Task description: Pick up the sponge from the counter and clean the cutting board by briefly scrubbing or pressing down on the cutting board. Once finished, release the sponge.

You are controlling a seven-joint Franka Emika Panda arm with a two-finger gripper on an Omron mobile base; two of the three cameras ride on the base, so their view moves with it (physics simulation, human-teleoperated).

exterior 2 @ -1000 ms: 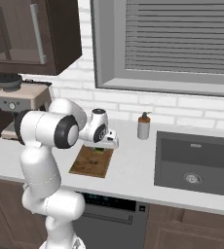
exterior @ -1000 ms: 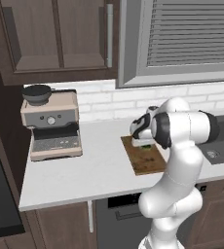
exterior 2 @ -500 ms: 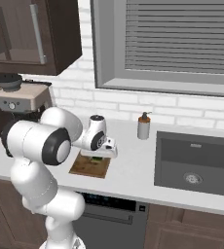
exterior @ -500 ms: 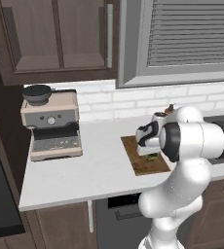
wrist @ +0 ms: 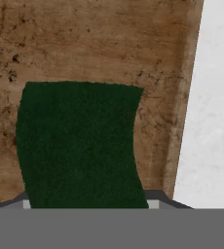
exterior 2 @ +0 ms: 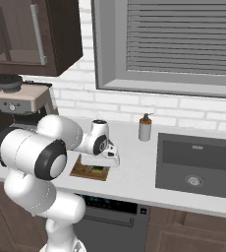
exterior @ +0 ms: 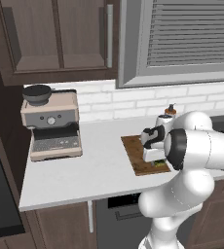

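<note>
We are gripping the sponge (wrist: 80, 146) between our gripper's (wrist: 87, 203) widely spread fingers, pressing it flat on the cutting board (wrist: 94, 44) near its edge. Beyond that edge the counter (wrist: 214, 97) is lying bare; farther back, an espresso machine (exterior: 50, 124) is standing.

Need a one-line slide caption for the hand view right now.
Gripper presses the dark green sponge onto the brown cutting board, beside the pale counter.
</note>
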